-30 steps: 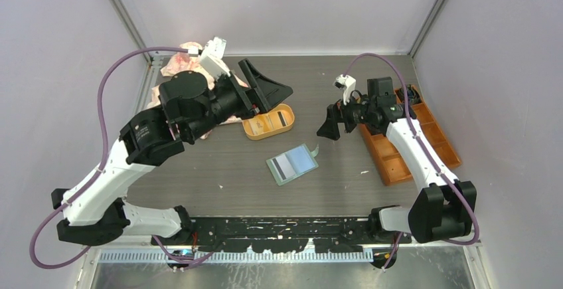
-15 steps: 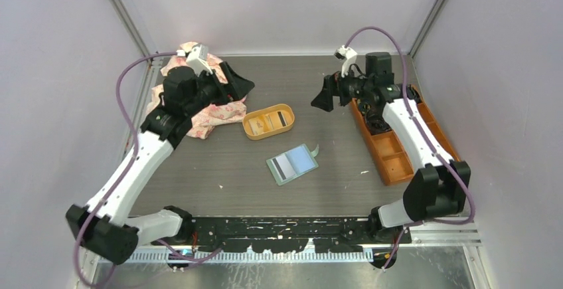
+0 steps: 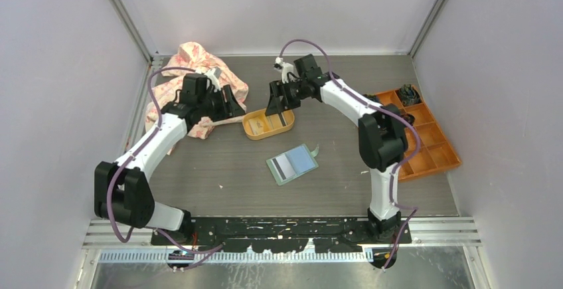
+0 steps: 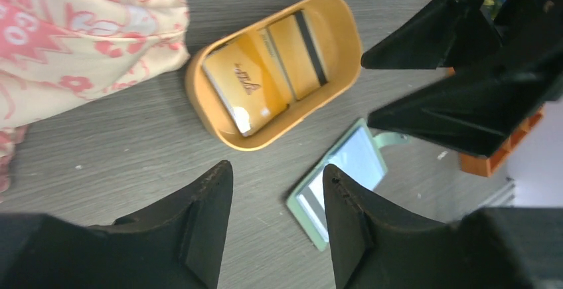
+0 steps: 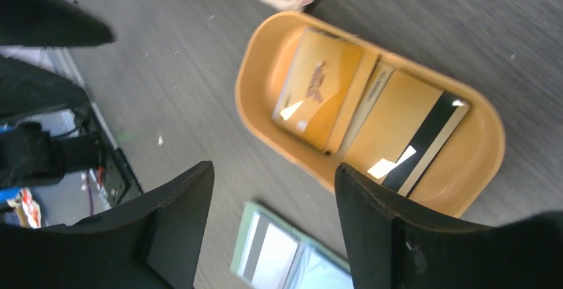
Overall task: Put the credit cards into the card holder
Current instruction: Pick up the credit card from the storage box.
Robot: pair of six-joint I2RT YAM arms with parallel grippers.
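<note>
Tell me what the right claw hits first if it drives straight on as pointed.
Probably the oval tray, at its rim or the gold cards lying in it; depth unclear from the wrist view.

The grey desk (image 4: 133, 136) has a matt, wood-grained face. Under the right claw (image 5: 273, 168), the yellow-orange oval plastic tray (image 5: 249, 103) looks smooth and dull, while the beige-gold plastic credit cards (image 5: 319, 96) in it glint glossily. The black plastic fingers (image 5: 172, 222) are matt. Beside the left claw (image 4: 277, 169), the pink-flowered cloth (image 4: 80, 30) lies soft and creased.
</note>
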